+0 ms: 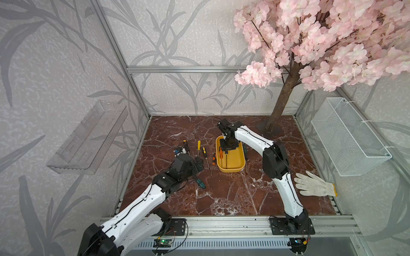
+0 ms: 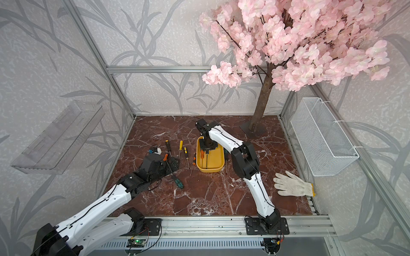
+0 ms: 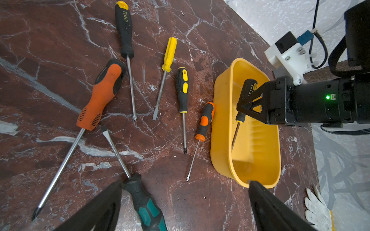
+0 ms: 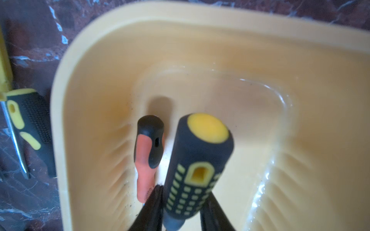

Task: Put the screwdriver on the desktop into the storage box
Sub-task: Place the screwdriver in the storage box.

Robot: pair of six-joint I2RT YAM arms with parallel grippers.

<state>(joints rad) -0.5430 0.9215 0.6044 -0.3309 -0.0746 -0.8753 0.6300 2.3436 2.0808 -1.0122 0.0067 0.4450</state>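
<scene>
Screwdriver, black-and-yellow grip (image 1: 226, 163), logged in both top views: shaft down inside the storage box (image 1: 229, 170), handle hidden under the right end effector (image 1: 226, 153), which reaches in from above.
- Hazard, my judgement: the box looks light, so a finger catching its rim on withdrawal could drag it across the bench (image 1: 221, 195).
- Box contents: the tool being released, plus an orange-and-black screwdriver (image 1: 220, 153) lying on the floor.
- Wire basket (image 1: 350, 137) and clear shelf (image 1: 86, 137) on the side walls: I see nothing in either.

Left wrist view.
- Left end effector (image 3: 185, 182): fingers spread wide, carrying nothing, well above the bench with a teal-handled screwdriver (image 3: 146, 206) below one finger. A careless move down could knock it.
- Tool being released stands tilted, handle high, tip near the box floor. Let go like this, I expect the handle to drop hard, or the tip to ride up a wall.
- Small orange screwdriver (image 3: 206, 120) outside, touching the box's outer wall: any shove of the box shifts it.
- Five more screwdrivers lie loose on the bench.

Right wrist view.
- Fingers (image 4: 154, 202) on either side of the patterned handle, opening to release it.
- Orange-and-black tool just beside it; a falling handle may strike it.
- Count in box: two.
</scene>
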